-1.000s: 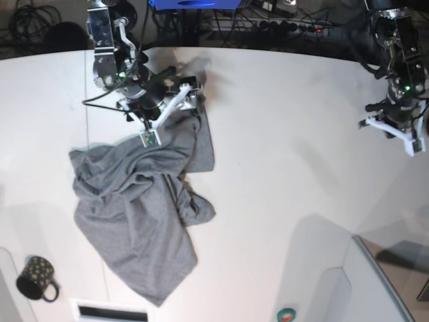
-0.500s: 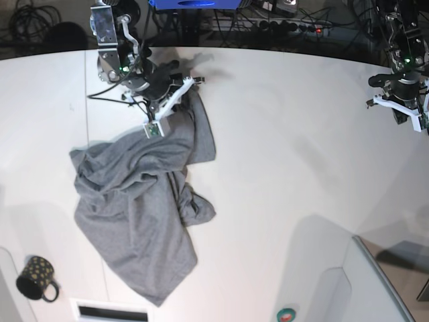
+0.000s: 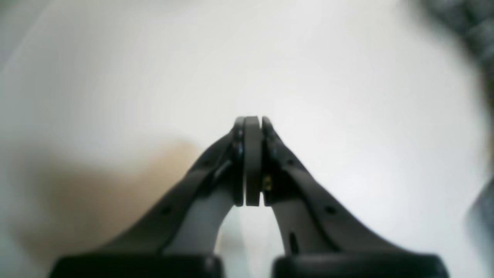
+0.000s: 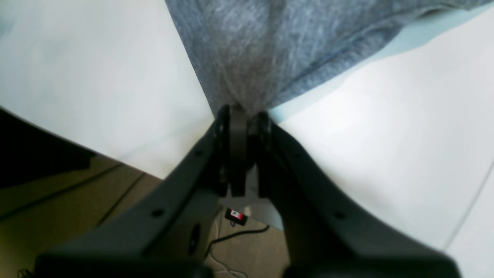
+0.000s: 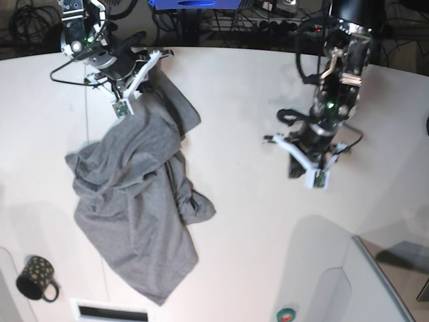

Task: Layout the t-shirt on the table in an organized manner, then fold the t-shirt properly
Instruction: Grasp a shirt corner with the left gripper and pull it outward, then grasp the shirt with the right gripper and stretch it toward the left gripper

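The grey t-shirt [image 5: 134, 201] lies crumpled on the left half of the white table [image 5: 241, 107]. One part of it is drawn up toward the far left corner. There my right gripper [image 5: 155, 67] is shut on a bunched edge of the cloth. In the right wrist view the t-shirt [image 4: 270, 46] fans out from the pinched right gripper [image 4: 243, 112], which hangs over the table's edge. My left gripper [image 5: 296, 166] hovers over bare table right of centre, well apart from the shirt. The left wrist view shows the left gripper [image 3: 252, 123] shut on nothing, with blurred t-shirt [image 3: 474, 31] at the upper right.
A dark spotted mug [image 5: 37, 278] stands at the near left corner. A raised white panel with a grey edge [image 5: 375, 282] fills the near right corner, with a small round green object [image 5: 286, 313] beside it. Cables lie behind the table's far edge.
My right gripper has shut on the shirt's edge and pulled it back toward the far left corner. My left arm has swung from the far right in toward the table's middle.
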Robot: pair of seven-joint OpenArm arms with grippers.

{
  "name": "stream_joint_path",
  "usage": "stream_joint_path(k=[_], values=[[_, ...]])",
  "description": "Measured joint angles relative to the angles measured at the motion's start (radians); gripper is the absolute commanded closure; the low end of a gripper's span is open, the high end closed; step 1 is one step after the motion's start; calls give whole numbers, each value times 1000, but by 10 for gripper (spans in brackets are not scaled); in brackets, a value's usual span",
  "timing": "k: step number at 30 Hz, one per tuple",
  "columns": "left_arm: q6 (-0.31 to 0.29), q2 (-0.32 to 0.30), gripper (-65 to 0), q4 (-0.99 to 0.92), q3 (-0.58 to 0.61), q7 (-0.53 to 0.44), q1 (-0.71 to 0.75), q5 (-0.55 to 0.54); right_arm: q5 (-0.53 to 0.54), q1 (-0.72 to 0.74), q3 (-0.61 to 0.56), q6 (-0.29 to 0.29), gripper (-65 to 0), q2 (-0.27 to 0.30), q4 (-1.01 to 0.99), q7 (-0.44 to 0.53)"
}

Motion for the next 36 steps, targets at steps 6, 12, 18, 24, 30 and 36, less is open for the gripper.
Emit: stream_joint_path(k=[6,12,18,24,30,36], values=[[-11,167,-114,-299,28,43,-243,-13,-1,-3,3,0,-3,-2,0,1],[4,252,-520,-451,22,29,-267,-5,0,-3,3,0,-2,-3,0,1],[-3,320,-561,-547,23,-84,-286,-55,0,-3,3,0,-2,-3,0,1],[-11,314,-492,-737,21,-126,-413,-422,1,-2,-5,0,-2,13,0,3],[-16,323,-464,-867,32,-154,-505,-498,-3,-5,-3,0,-2,34,0,1],[-18,361,-462,-1049,35,-201,-615,-498,-3,-5,-3,0,-2,36,0,1]])
